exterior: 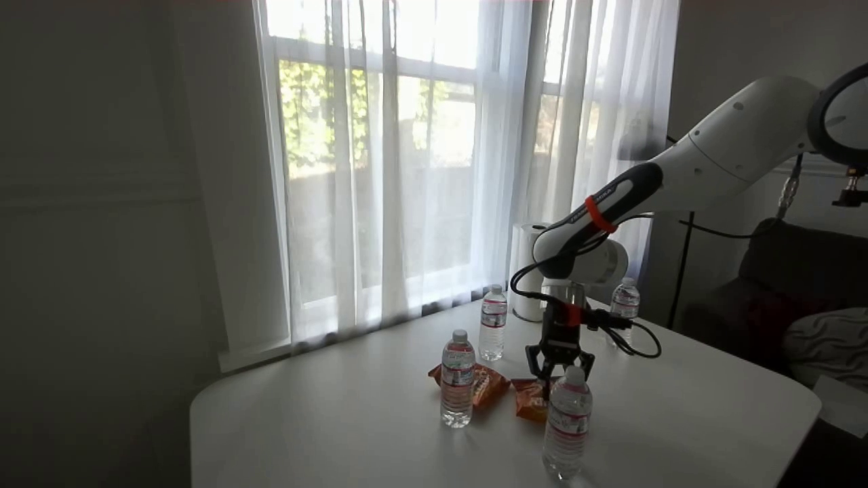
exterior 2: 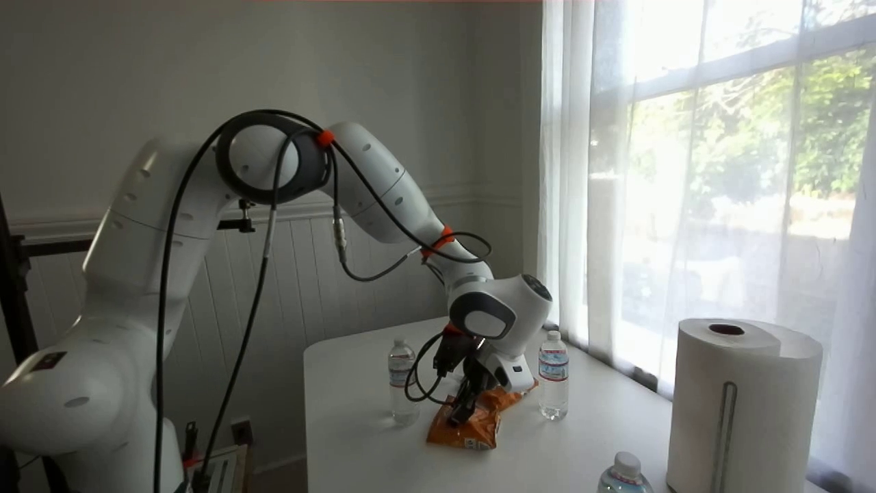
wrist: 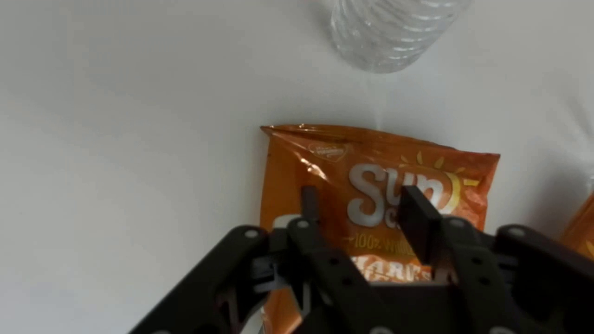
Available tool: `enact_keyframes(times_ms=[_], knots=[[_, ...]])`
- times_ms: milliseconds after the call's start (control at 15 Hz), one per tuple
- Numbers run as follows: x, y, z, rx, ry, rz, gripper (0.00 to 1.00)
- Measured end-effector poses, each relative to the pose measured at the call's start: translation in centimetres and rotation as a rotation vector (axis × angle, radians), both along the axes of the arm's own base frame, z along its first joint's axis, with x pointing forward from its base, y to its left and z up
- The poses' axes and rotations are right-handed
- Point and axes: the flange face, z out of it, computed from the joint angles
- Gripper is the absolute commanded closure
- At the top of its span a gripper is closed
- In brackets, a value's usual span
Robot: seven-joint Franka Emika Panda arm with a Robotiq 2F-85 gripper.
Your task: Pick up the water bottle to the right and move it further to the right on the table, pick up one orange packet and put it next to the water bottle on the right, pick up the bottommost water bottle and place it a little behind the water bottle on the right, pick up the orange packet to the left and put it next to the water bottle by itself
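Clear water bottles stand on the white table (exterior: 325, 407): the nearest (exterior: 568, 427), one at left (exterior: 458, 379), one behind it (exterior: 493, 322) and one at far right (exterior: 625, 301), partly behind the arm's cables. One orange packet (exterior: 531, 401) lies under my gripper (exterior: 555, 383); a second orange packet (exterior: 485, 386) lies left of it. In an exterior view, the gripper (exterior 2: 461, 412) is low over the near packet (exterior 2: 469, 431). In the wrist view, my gripper (wrist: 362, 208) is open, its fingers apart over the packet (wrist: 325, 171). A bottle's base (wrist: 394, 37) stands beyond the packet.
A paper towel roll (exterior 2: 739, 411) stands by the window, behind the arm in an exterior view (exterior: 525, 271). Another bottle (exterior 2: 553, 376) stands close to the packets on the window side. The second packet's edge (wrist: 585, 232) is at the wrist view's right.
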Motion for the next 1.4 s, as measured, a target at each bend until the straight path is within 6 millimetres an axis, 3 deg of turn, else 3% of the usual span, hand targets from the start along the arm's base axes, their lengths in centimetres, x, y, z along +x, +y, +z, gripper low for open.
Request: enact_keyframes(times_ms=[200,733,933,1400], knots=[[0.3,0.0,-0.4,-0.001,-0.001,0.0,0.99],[1.2,-1.3,0.5,-0.03,-0.026,0.009,1.0],[1.3,-3.7,1.7,-0.098,-0.036,0.038,1.0],[1.0,-11.5,5.6,-0.315,-0.014,0.166,1.0]])
